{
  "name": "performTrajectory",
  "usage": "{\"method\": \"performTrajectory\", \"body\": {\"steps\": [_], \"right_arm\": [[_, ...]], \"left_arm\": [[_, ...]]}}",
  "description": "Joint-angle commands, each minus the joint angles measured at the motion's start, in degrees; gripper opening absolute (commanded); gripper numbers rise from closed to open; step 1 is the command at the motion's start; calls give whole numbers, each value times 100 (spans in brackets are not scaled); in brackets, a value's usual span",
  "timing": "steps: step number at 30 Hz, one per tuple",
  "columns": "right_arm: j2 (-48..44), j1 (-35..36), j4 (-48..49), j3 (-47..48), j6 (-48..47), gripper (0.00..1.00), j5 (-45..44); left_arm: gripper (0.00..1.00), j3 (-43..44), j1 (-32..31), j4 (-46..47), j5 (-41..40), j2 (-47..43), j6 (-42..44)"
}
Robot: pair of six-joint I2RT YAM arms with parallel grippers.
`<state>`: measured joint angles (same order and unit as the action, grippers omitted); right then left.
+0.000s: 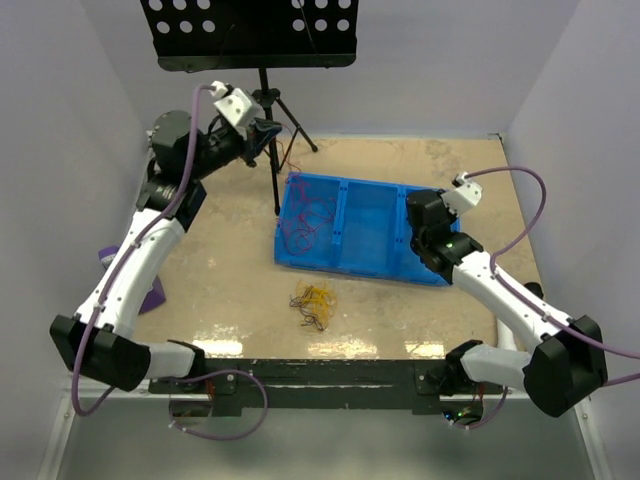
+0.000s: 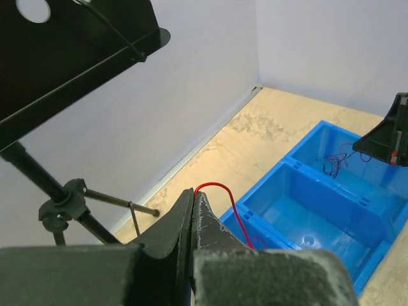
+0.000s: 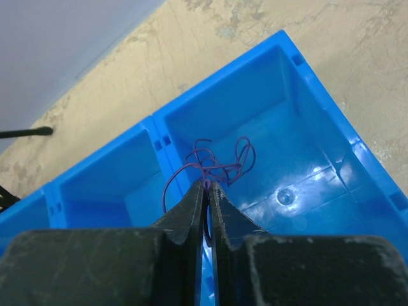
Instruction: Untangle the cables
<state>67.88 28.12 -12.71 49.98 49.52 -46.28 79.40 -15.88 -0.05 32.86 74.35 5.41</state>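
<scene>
Top cam sits high behind the near edge of the table (image 1: 230,290) looking down over everything, the left wrist cam looks out from higher up across the blue bin (image 1: 370,225) (wall (image 2: 191,108) in shot too), and the right wrist cam stares down into that same bin from close up.

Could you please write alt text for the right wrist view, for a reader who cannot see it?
The right gripper, jaws shut, pinches a thin dark wire whose loose curls show against the floor of an end compartment of a blue bin. Two more compartments lie to the left, and the bin rests on a sandy table.
</scene>
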Motion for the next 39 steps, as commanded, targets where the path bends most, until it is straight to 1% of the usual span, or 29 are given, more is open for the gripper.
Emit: {"method": "performTrajectory", "body": {"steps": [1, 2, 5, 7, 9, 14, 19, 24, 27, 32, 35, 39], "right_arm": [[50, -61, -30, -190, 216, 19, 163], [42, -61, -21, -251, 251, 29, 216], [-20, -70, 23, -409, 278, 44, 330], [-64, -70, 49, -436, 243, 49, 374], [-152, -87, 49, -410, 181, 52, 400], [-503, -78, 40, -252, 6, 53, 514], [-793, -78, -3, -102, -162, 53, 629], [-873, -78, 67, -128, -188, 53, 804], [-855, -79, 119, -146, -188, 53, 866], [-829, -70, 172, -137, -267, 54, 1095], [-855, -70, 234, -137, -337, 54, 1209], [-925, -43, 330, -172, -381, 55, 1393]], "left_arm": [[0, 699, -328, 14, -535, 352, 408], [0, 796, -354, 14, -553, 457, 400], [0, 937, -468, 14, -649, 668, 417], [0, 920, -521, 14, -728, 739, 452], [0, 859, -548, 49, -807, 818, 470], [0, 464, -618, 120, -1228, 889, 803], [0, -72, -855, 208, -2055, 836, 1251], [0, -573, -1250, 181, -2381, 783, 1533], [0, -828, -1427, 225, -2600, 844, 1542], [0, -1119, -1479, 181, -2960, 1160, 1349], [0, -1338, -1506, 242, -3259, 1432, 1454], [0, -1418, -1506, 366, -3646, 1784, 1630]]}}
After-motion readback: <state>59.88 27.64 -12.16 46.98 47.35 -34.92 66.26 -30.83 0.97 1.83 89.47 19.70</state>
